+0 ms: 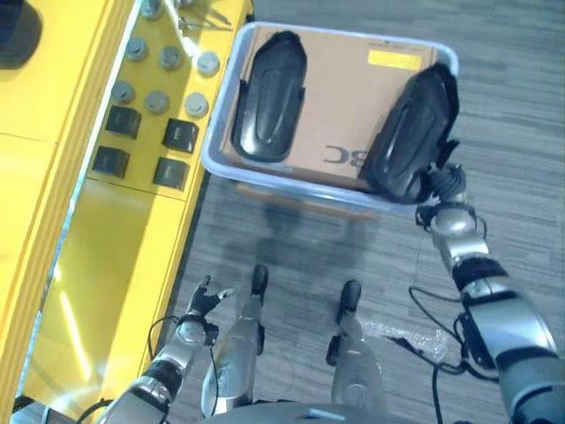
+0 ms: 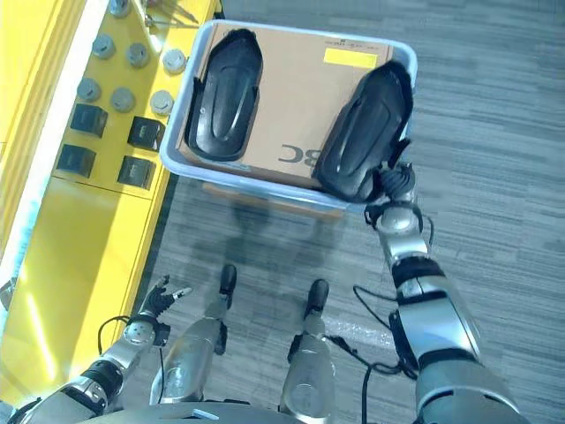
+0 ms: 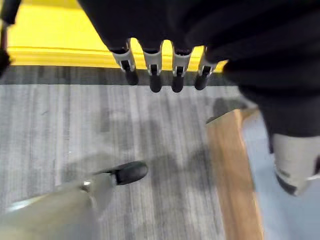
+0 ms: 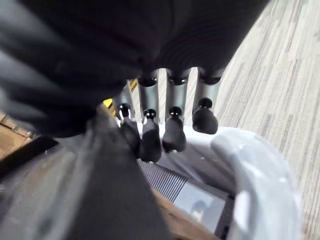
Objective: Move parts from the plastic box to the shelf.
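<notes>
A pale plastic box (image 1: 212, 152) stands on the floor ahead, with brown cardboard inside (image 1: 344, 97). Two long black moulded parts are in it. The left part (image 1: 269, 97) lies flat inside. The right part (image 1: 415, 132) sits tilted, with its near end over the box's rim. My right hand (image 1: 446, 184) is at that part's near end by the box's front right corner, its fingers (image 4: 150, 137) curled against the black part (image 4: 100, 190). My left hand (image 1: 201, 305) hangs low beside the yellow shelf (image 1: 106, 265), fingers (image 3: 152, 67) straight and holding nothing.
The yellow shelf runs along the left. On it lie several grey round pieces (image 1: 157, 102) and several small black blocks (image 1: 181, 134). A wooden board (image 3: 230, 170) sits under the box. Grey striped floor lies between the shelf and the box.
</notes>
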{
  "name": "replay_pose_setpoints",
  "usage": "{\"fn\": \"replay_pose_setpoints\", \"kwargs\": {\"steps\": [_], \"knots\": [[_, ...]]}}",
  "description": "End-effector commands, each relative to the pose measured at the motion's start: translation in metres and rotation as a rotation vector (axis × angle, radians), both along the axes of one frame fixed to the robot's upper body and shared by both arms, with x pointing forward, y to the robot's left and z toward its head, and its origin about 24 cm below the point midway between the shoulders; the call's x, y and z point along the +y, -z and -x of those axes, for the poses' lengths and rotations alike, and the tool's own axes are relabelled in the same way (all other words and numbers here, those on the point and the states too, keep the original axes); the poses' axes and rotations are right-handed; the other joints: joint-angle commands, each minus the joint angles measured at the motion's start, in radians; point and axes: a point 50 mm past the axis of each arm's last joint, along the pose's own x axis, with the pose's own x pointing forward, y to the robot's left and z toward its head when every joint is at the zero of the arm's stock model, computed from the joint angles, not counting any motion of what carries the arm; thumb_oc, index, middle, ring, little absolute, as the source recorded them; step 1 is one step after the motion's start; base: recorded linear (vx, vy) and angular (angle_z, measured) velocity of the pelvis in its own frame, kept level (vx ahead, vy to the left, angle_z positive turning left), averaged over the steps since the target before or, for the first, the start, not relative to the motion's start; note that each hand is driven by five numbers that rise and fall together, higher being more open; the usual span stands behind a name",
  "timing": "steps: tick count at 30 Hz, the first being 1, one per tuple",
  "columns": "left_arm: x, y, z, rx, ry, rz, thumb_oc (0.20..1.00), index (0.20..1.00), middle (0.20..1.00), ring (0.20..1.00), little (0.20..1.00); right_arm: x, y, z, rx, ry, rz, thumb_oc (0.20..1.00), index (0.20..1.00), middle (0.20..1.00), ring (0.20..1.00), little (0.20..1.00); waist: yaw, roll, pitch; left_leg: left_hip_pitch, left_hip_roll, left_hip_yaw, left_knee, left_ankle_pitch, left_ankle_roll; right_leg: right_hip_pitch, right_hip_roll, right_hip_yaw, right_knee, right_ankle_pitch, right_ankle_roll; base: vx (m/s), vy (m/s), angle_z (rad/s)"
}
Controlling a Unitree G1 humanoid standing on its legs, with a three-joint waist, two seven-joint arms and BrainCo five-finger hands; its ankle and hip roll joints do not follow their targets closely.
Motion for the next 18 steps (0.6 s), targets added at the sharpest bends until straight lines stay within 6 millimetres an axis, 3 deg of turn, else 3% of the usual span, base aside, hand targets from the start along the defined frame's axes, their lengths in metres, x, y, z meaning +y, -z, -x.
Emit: {"fn": "replay_pose_setpoints", "kwargs": {"steps": [1,3,6,7,10,13,18], "knots": [[0.010,-0.009,-0.009,-0.066,-0.084,0.066,1.000,1.000,1.000,1.000,1.000,-0.001,-0.026,0.002,-0.149,0.002,0.070,0.200,0.200,0.200,0.200,0.200,0.005,-0.038,-0.026,-0.004,0.025,-0.002,-0.009,-0.044,-0.056,0.050,-0.034,0.012,-0.004,-0.098,0.052,0.04,-0.020,-0.09],[0.013,-0.023,-0.016,-0.149,-0.090,0.112,1.000,1.000,1.000,1.000,1.000,-0.002,-0.029,0.010,-0.178,-0.008,0.111,0.200,0.200,0.200,0.200,0.200,0.002,-0.045,-0.049,0.033,0.027,0.006,-0.009,-0.055,-0.054,0.088,-0.037,0.007,-0.004,-0.109,0.053,0.07,-0.025,-0.07],[0.019,-0.062,-0.029,-0.332,-0.064,0.205,1.000,1.000,1.000,1.000,1.000,-0.001,-0.047,0.032,-0.245,-0.067,0.281,0.200,0.200,0.200,0.200,0.200,-0.016,-0.065,-0.110,0.124,0.032,0.024,-0.009,-0.081,-0.048,0.174,-0.043,0.001,0.003,-0.135,0.057,0.11,-0.021,-0.04],[0.021,-0.081,-0.036,-0.400,-0.056,0.278,1.000,1.000,1.000,1.000,1.000,0.003,-0.066,0.037,-0.274,-0.112,0.427,0.200,0.200,0.200,0.200,0.200,-0.026,-0.074,-0.143,0.172,0.038,0.035,-0.009,-0.093,-0.047,0.214,-0.045,0.002,0.013,-0.152,0.058,0.13,-0.023,-0.07],[0.019,-0.104,-0.039,-0.463,-0.034,0.415,1.000,1.000,1.000,1.000,1.000,0.007,-0.095,0.046,-0.279,-0.166,0.654,0.200,0.200,0.200,0.200,0.200,-0.040,-0.081,-0.191,0.252,0.042,0.050,-0.009,-0.118,-0.042,0.290,-0.048,0.004,0.013,-0.172,0.059,0.11,-0.013,-0.23],[-0.003,-0.127,-0.044,-0.485,0.059,0.662,1.000,1.000,1.000,1.000,1.000,0.026,-0.132,0.059,-0.336,-0.254,0.918,0.200,0.200,0.200,0.200,0.200,-0.067,-0.092,-0.267,0.324,0.053,0.069,-0.009,-0.134,-0.038,0.336,-0.036,0.025,0.026,-0.191,0.054,0.08,-0.032,-0.14],[-0.034,-0.137,-0.051,-0.442,0.155,0.849,1.000,1.000,1.000,1.000,1.000,0.050,-0.142,0.058,-0.376,-0.337,1.027,0.200,0.200,0.200,0.200,0.200,-0.088,-0.105,-0.313,0.373,0.068,0.097,-0.009,-0.155,-0.035,0.363,-0.019,0.054,0.023,-0.202,0.049,0.02,-0.049,-0.28]]}}
